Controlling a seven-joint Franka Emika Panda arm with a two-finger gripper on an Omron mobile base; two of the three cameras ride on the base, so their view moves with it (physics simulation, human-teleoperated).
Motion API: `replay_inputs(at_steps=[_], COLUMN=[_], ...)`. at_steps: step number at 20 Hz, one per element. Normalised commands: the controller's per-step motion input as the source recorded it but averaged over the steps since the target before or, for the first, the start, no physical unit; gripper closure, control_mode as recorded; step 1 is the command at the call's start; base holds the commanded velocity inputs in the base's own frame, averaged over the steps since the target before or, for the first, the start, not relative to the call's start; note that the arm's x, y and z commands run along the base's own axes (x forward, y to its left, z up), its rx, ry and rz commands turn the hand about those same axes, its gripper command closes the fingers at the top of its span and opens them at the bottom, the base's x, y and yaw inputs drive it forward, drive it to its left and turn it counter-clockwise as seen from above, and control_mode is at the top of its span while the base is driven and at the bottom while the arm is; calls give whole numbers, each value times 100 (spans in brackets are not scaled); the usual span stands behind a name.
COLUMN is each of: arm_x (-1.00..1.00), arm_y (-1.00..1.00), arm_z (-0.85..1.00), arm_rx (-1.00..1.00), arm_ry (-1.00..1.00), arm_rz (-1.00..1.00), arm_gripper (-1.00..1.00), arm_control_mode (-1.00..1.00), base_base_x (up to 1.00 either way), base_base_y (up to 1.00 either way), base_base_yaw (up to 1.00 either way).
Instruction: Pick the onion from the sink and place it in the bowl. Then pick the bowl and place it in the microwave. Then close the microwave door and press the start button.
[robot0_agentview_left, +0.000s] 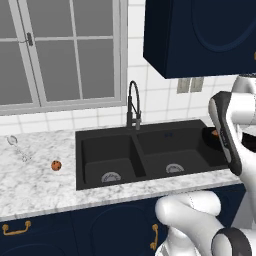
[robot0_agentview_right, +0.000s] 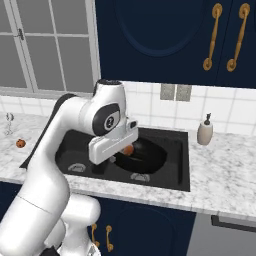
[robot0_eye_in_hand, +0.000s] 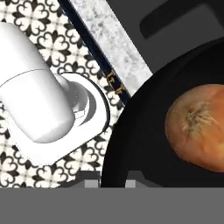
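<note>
Lifting the bowl out of the sink could tip it, since the hand sits at its rim (finger spread can't be told), and the onion inside would roll out.

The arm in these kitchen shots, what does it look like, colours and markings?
The arm is glossy white with rounded, tube-like links and dark grey to black bands at the joints. A black round cap on one joint carries a small white circular mark. The hand body above the gripper is a boxy white block. No cables show.
</note>
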Motion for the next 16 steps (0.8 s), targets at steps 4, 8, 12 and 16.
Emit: replay_inputs(at_steps=[4,8,12,16], arm_x=[-35,-24,0,0], arm_y=[87,33,0,0], arm_z=[48,1,0,0], arm_rx=[0,-1,0,0], arm_ry=[-2,-5,0,0], arm_rz=[6,6,0,0], arm_gripper=[100,100,100,100], arm_control_mode=[-100,100,100,100], base_base_x=[0,-38,-80,-62], base_base_y=[0,25,42,-2], base_base_yaw=[0,9,21,21])
